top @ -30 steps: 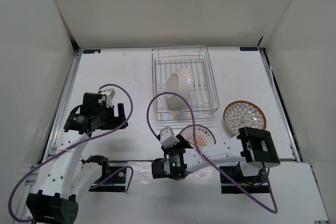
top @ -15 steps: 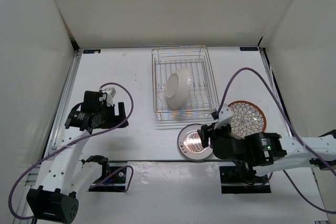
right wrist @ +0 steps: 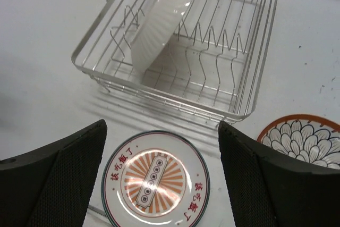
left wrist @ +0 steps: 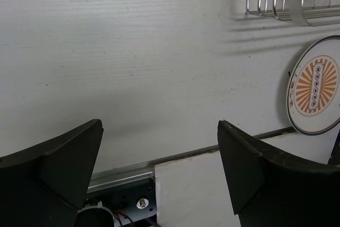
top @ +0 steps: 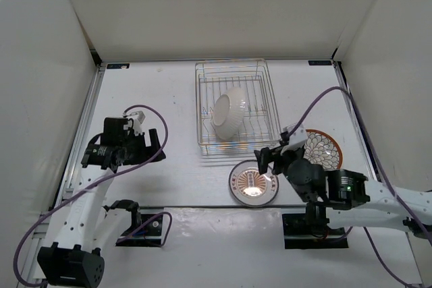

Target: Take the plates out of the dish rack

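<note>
Counting across the white table [top: 155, 92] gives two grippers, one dish rack, one bowl and two plates; at the left the left gripper [top: 154, 146] hangs over bare tabletop, its fingers spread wide with nothing between them, well apart from the rack; at the middle far side stands the dish rack [top: 229, 64], holding one bowl [top: 227, 114] that leans tilted among the wire dividers in its left half, white back showing; just near of the rack's right corner a pale, dark-rimmed plate [top: 252, 183] with an orange sunburst centre lies flat on the table; the right gripper [top: 266, 160] hovers above that plate's far edge, fingers also wide apart and empty; furthest right lies the orange-brown petal plate [top: 322, 148], face up, partly hidden by the right arm. From the left wrist only a corner of the rack [left wrist: 276, 3] and the pale plate [left wrist: 316, 86] appear, at the right edge beyond the left gripper [left wrist: 159, 131]; the right wrist view, past the right gripper [right wrist: 162, 126], adds red characters ringing the pale plate [right wrist: 155, 176], the rack's [right wrist: 159, 95] thin dividers beside the leaning bowl [right wrist: 159, 19], and part of the petal plate [right wrist: 303, 139].
</note>
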`<action>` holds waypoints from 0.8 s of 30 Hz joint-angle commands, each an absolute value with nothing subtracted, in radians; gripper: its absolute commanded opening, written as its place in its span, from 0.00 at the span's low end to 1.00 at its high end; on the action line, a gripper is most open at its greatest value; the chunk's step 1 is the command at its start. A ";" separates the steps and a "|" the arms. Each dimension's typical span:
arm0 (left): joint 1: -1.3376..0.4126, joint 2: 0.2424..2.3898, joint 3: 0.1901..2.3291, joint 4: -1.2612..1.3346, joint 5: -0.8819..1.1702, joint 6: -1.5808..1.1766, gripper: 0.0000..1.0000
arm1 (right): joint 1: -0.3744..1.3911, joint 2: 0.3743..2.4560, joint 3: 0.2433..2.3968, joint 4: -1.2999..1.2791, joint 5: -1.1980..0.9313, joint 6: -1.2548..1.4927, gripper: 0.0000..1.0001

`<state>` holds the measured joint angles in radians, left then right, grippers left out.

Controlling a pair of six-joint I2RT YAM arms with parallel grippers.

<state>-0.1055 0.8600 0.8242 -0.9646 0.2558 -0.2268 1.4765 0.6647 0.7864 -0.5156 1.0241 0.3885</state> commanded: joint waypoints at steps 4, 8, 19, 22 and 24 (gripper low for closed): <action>-0.100 0.779 0.805 -0.943 0.284 -0.227 1.00 | 1.274 0.920 1.064 -0.578 0.695 0.290 0.90; -0.100 0.790 0.822 -0.975 0.265 -0.222 1.00 | 1.029 0.936 1.028 -0.419 0.478 0.290 0.90; -0.101 0.792 0.825 -0.986 0.278 -0.221 1.00 | 0.612 1.075 0.882 -0.060 -0.202 0.429 0.90; -0.100 0.763 0.812 -0.976 0.279 -0.224 1.00 | 0.580 1.213 0.995 -0.127 -0.285 0.449 0.90; -0.100 0.746 0.811 -0.959 0.284 -0.227 1.00 | 0.565 1.267 1.014 -0.114 -0.324 0.451 0.88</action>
